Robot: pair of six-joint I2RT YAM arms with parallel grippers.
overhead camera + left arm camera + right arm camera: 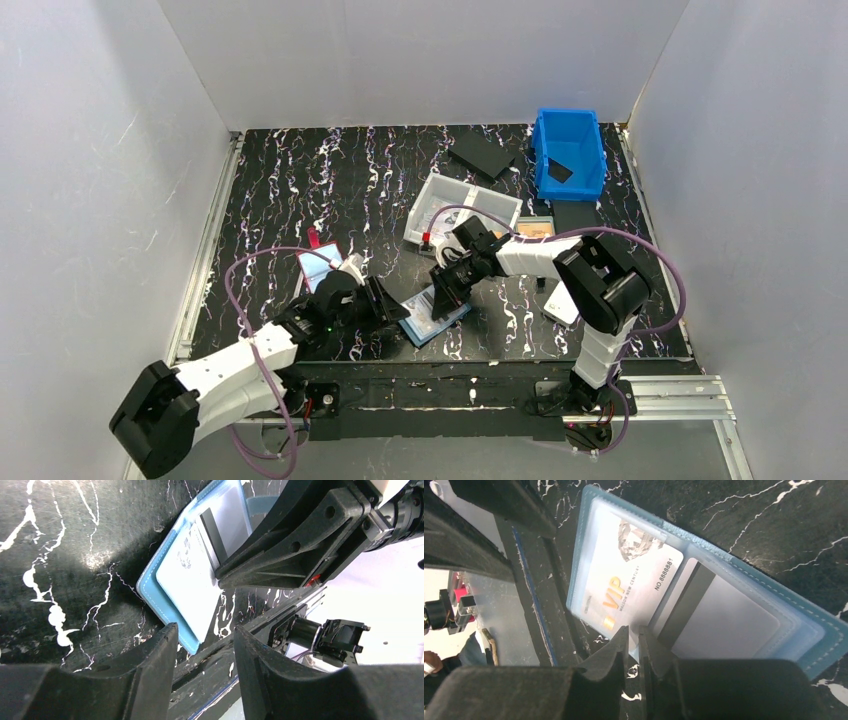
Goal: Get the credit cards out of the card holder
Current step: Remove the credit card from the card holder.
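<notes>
The light-blue card holder (440, 322) lies open and flat near the table's front edge, also in the right wrist view (814, 645). One clear pocket holds a pale credit card (624, 570) printed "VIP". The other pocket holds a grey card (724, 620) with a black stripe. My right gripper (636, 630) has its jaws closed to a thin slit at the VIP card's near corner; whether that corner is pinched I cannot tell. In the left wrist view its tips touch the white card (185, 585). My left gripper (205, 627) is open and empty, just short of the holder's corner (165, 610).
A red-edged holder (320, 265) lies behind the left arm. A clear plastic tray (462, 205), a teal holder with an orange card (535, 228), a black flat piece (482, 155) and a blue bin (570, 150) sit further back. The table's front rail (250, 630) runs close by.
</notes>
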